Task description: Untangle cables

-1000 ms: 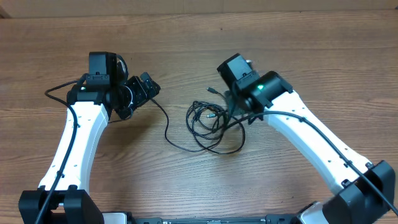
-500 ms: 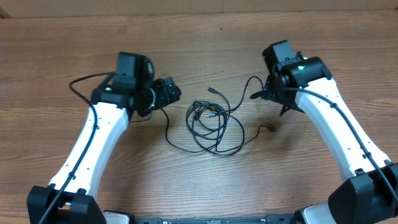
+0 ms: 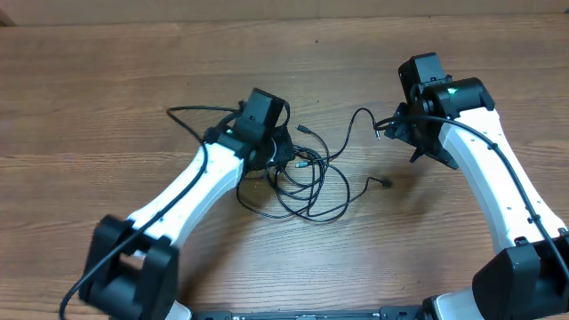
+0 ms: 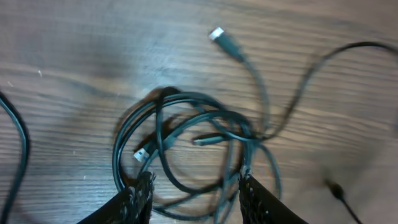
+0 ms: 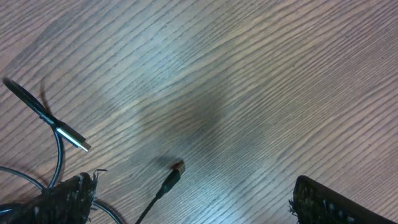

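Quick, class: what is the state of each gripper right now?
Left gripper: open over the cables, holding nothing.
Right gripper: open, holding nothing.

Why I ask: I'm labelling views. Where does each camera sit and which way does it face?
Overhead: fixed above the table, facing down at the cable tangle; left gripper and right gripper show.
Left wrist: on the left arm, facing down onto the cable tangle; its fingers frame the bottom edge.
Right wrist: on the right arm, facing down at bare wood and a loose plug end; its fingers sit in the bottom corners.
Shared: overhead and left wrist both show the cable tangle and the silvery-tipped plug.
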